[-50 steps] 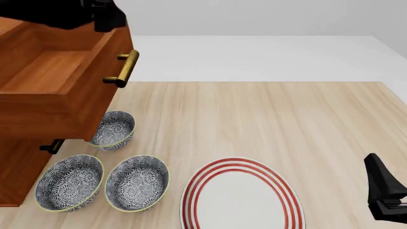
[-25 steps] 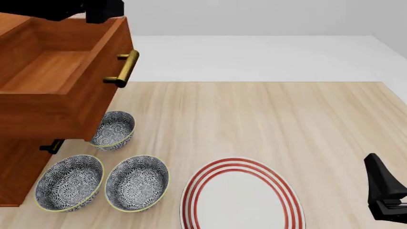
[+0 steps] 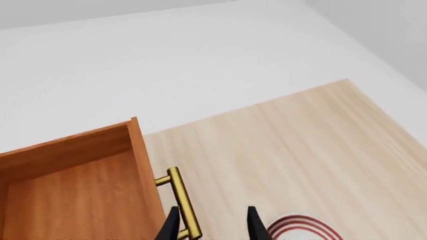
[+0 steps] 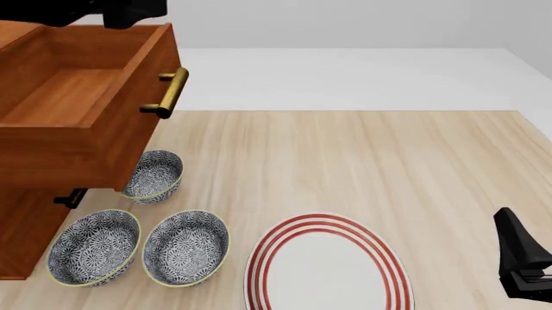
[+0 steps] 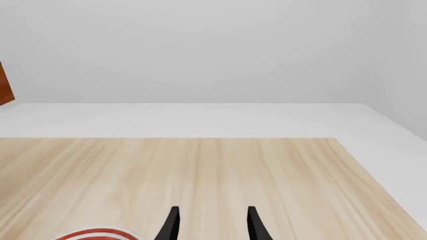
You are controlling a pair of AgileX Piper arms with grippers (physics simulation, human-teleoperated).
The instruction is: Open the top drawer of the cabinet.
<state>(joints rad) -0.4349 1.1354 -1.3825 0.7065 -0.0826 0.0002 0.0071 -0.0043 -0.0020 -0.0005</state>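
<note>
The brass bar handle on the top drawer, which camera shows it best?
The front view: the brass bar handle shows whole on the pulled-out reddish-brown wooden top drawer. The left wrist view crops its lower end; the right wrist view misses it.

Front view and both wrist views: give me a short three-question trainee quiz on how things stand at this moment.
1. True or false: the top drawer is pulled out of the cabinet.
2. How many patterned bowls sit on the table?
A. two
B. three
C. four
3. Fill in: the left claw is open and holds ____.

Key:
1. True. Its inside shows, and its brass handle juts forward.
2. B. One lies partly under the drawer, and two nearer ones sit left of the red-ringed plate.
3. Nothing. The handle lies beside one fingertip, not between them. The right claw is open too.
</note>
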